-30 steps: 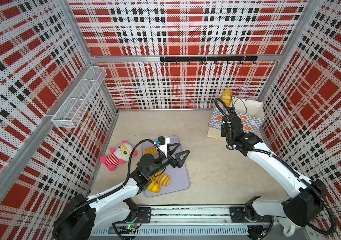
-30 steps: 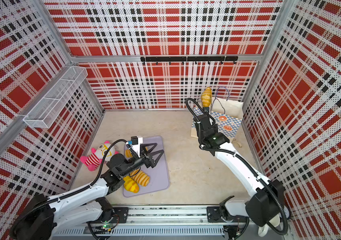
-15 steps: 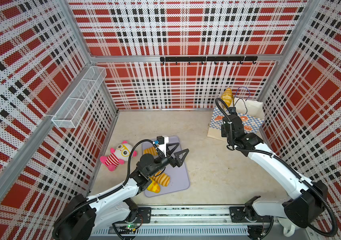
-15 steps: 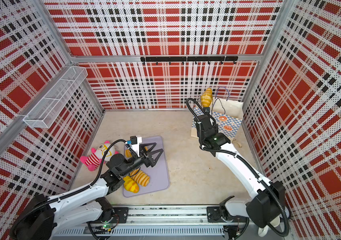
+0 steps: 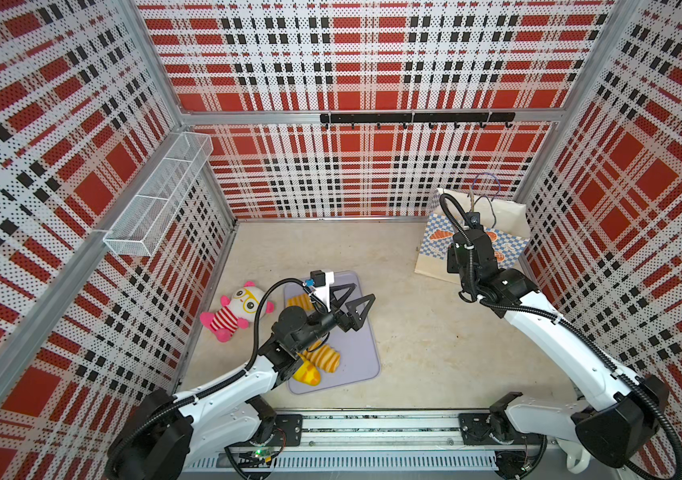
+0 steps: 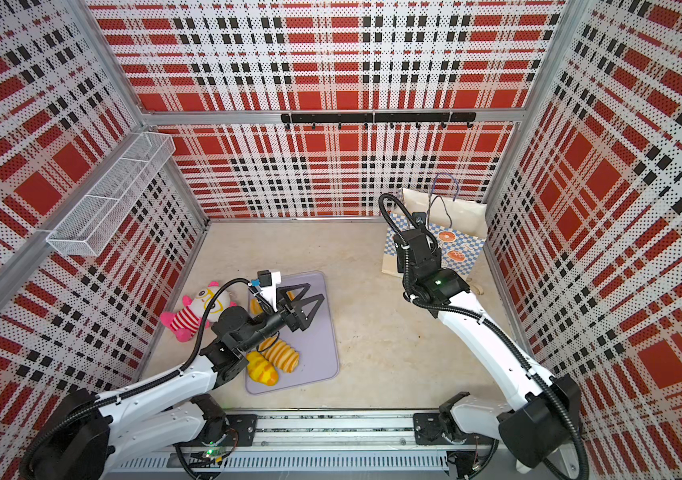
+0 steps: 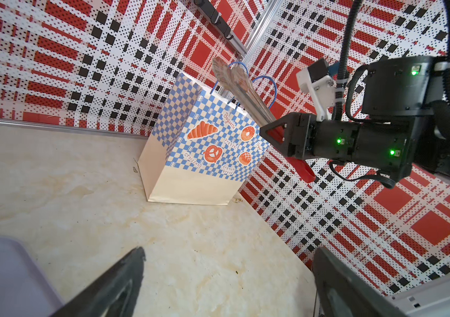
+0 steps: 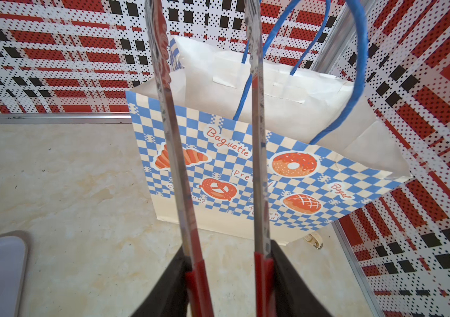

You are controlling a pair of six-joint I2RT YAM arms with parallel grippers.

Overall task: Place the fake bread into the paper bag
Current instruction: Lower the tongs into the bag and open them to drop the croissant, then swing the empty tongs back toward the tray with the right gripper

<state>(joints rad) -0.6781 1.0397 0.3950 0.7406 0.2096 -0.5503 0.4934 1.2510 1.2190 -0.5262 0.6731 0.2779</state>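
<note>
The table (image 5: 435, 353) carries everything, and the tray (image 5: 356, 357) (image 6: 318, 345) lies on its near left part. The left arm (image 5: 227, 390) crosses the tray's near end. The right arm (image 5: 559, 345) stretches well right of the tray toward the back corner.

In that corner, well apart from the tray, the bag (image 5: 433, 264) (image 6: 460, 249) (image 7: 204, 153) (image 8: 245, 178) stands upright with its mouth open and its blue cords raised. Its checkered front faces the tray. The bottom of the bag is hidden, so I cannot tell what lies inside.

The doll (image 5: 239, 309) (image 6: 196, 309) lies just left of the tray, off it.

The tongs (image 7: 248, 93) (image 8: 169, 137) are metal with red handles. The right gripper (image 7: 276, 134) (image 8: 228, 247) clamps them at the handles, far from the tray. The two arms of the tongs stand apart with nothing between them and reach above the bag's mouth.

The left gripper (image 5: 362, 291) (image 6: 315, 291) (image 7: 226, 252) hovers over the tray's far end, jaws wide and holding nothing.

Of the bread (image 5: 322, 357) (image 6: 283, 355), two yellow pieces lie touching on the tray's near end beside the left arm. A third piece sits at the tray's far left corner, partly hidden under the left gripper.
</note>
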